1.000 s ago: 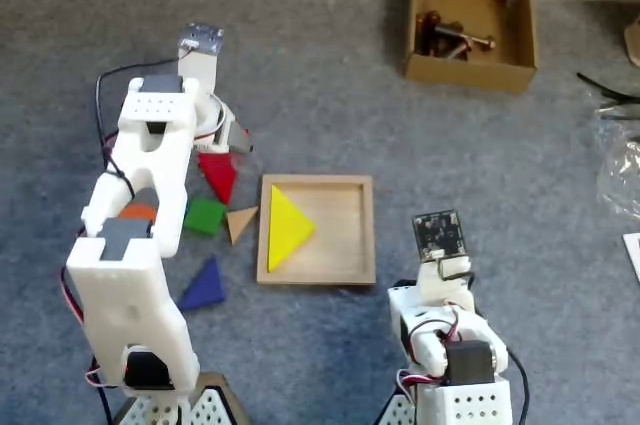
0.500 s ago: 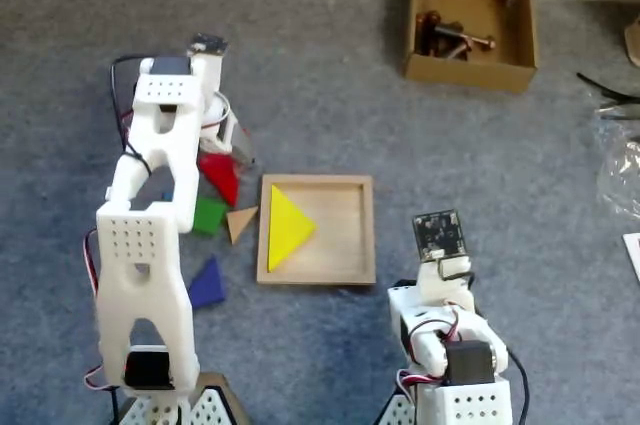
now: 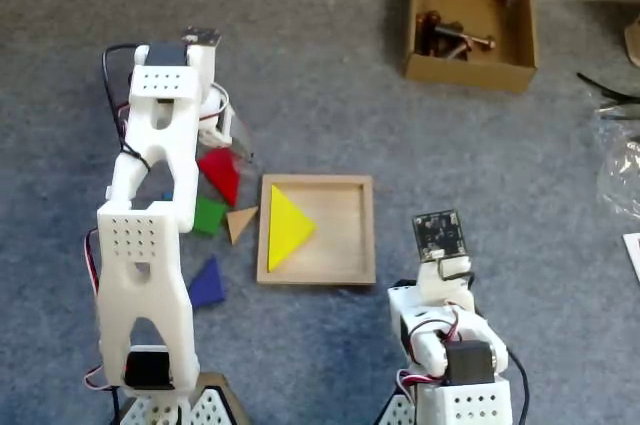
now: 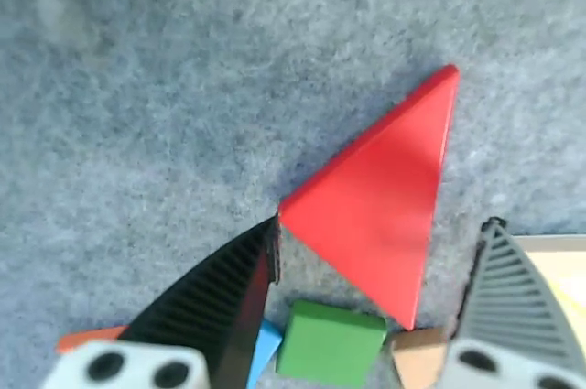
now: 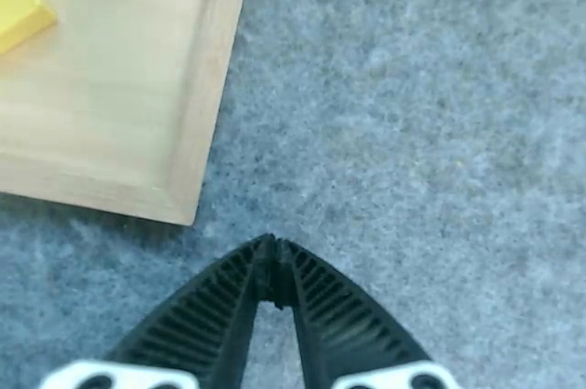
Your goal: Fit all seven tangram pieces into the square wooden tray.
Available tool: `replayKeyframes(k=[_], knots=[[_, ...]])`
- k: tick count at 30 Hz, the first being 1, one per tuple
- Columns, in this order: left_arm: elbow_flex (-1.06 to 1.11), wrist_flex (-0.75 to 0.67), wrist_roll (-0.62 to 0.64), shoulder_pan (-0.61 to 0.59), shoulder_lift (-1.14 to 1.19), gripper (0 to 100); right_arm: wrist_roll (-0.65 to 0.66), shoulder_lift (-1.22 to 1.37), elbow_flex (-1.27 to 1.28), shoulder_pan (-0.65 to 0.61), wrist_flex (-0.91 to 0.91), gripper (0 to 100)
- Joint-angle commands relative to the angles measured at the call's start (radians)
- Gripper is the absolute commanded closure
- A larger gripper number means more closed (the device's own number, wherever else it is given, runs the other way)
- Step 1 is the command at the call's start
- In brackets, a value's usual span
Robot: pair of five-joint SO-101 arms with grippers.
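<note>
The red triangle [image 4: 380, 201] lies flat on the grey carpet, and my left gripper [image 4: 383, 224] stands open just above it, one finger on each side of its near half. In the high view the red triangle [image 3: 220, 173] sits left of the square wooden tray [image 3: 350, 190], which holds the yellow triangle [image 3: 287, 227]. The green square [image 3: 208, 215], the tan triangle [image 3: 240, 222] and the blue triangle [image 3: 206, 285] lie loose left of the tray. My right gripper [image 5: 273, 256] is shut and empty over the carpet, just off the tray's corner [image 5: 197, 197].
A light blue piece [image 4: 265, 348] and an orange piece [image 4: 87, 339] show beside the green square, under the left arm. A cardboard box [image 3: 470, 30] with odds and ends stands at the back right. The right arm [image 3: 450, 345] sits folded at the front.
The left arm has straightened out away from its base and its wrist has shifted a little to the left above the red triangle. The pieces and the right arm have stayed put.
</note>
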Motion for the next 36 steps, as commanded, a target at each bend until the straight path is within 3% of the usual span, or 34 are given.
replayKeyframes(k=[1, 31, 36], knots=[[-0.042, 0.011, 0.006, 0.005, -0.012, 69, -0.008, -0.008, 0.117, -0.01, -0.018, 99.3], [-0.128, 0.034, 0.006, -0.016, 0.134, 72, -0.008, -0.008, 0.117, -0.01, -0.018, 99.3], [-0.13, 0.034, 0.006, -0.015, 0.134, 81, -0.008, -0.008, 0.117, -0.01, -0.018, 99.3]])
